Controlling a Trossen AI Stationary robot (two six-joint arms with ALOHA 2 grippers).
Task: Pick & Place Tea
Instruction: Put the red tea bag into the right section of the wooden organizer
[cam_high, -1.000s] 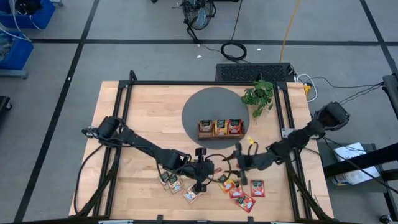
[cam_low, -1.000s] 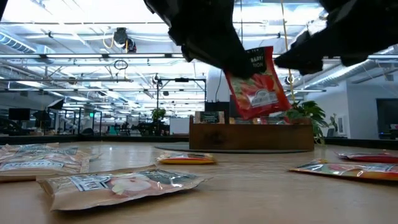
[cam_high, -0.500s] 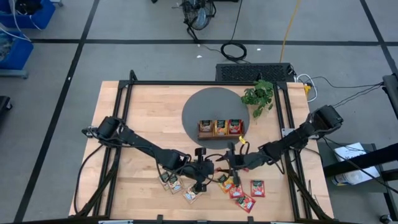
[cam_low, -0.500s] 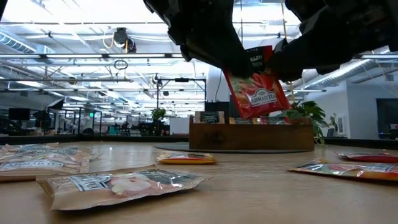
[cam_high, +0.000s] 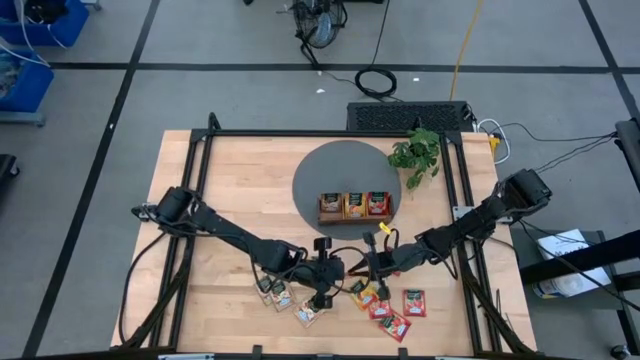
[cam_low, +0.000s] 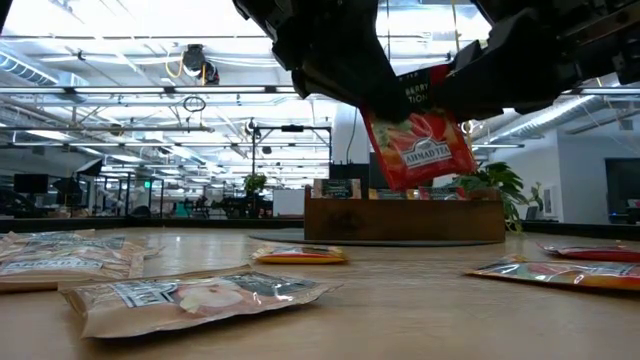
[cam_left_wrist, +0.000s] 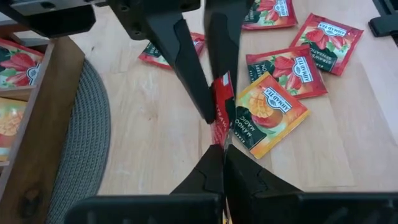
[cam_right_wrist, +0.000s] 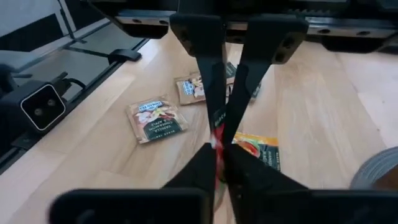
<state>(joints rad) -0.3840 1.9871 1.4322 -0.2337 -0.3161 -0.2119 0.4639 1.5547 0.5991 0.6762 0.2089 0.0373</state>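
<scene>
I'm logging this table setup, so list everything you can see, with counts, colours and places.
light wooden table: one, under everything
grey round mat: one, table's far middle
brown three-compartment wooden tray: one, on the mat, sachets in every compartment
small green leafy plant: one, beside the mat, far right
pale beige tea sachets: three, flat, near edge, left group
orange and red tea sachets: at least four, flat, near edge, right group
held red tea sachet: one, in the air above the table
left pincer: shut on the held red tea sachet
right pincer: shut on it too
</scene>
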